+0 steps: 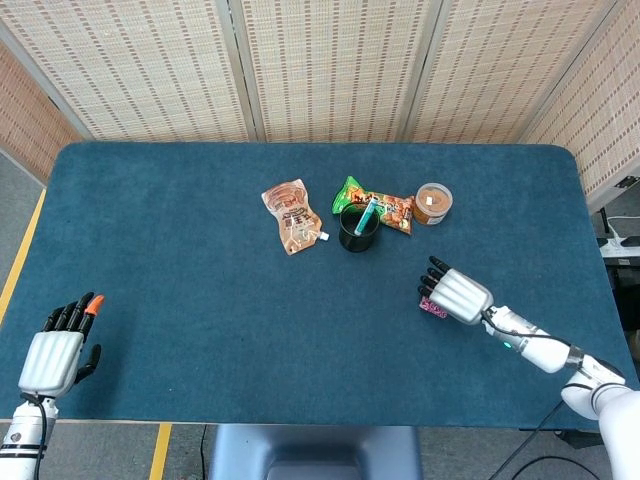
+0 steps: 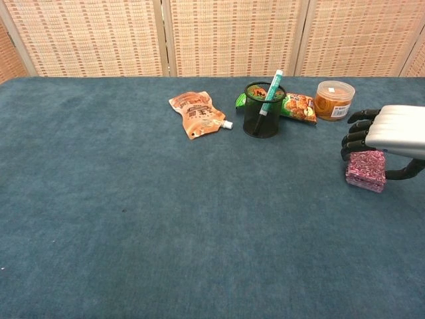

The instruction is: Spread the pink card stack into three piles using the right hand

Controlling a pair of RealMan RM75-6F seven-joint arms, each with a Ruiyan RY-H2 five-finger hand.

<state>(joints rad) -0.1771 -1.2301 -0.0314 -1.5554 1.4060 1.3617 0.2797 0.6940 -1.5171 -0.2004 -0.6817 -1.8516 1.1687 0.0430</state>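
my metal-backed right hand (image 2: 392, 136) with dark curled fingers (image 2: 354, 138) rests over the small blocky pink card stack (image 2: 366, 170), which sits just beneath my palm on the blue felt table (image 2: 166, 219); whether i grip it, i cannot tell.

Desk (image 1: 180, 250): rectangular, rounded corners, covered in dark teal felt-like cloth, evenly lit, only soft shadows. Behind it, a folding screen (image 1: 330, 65) of woven tan panels in pale frames spans the far edge; angled panels close in both sides. Floor (image 1: 20, 215) at left: grey, with a yellow line (image 1: 22, 255) along the desk's edge. At right, a white power strip (image 1: 622, 241) with cables on the floor.
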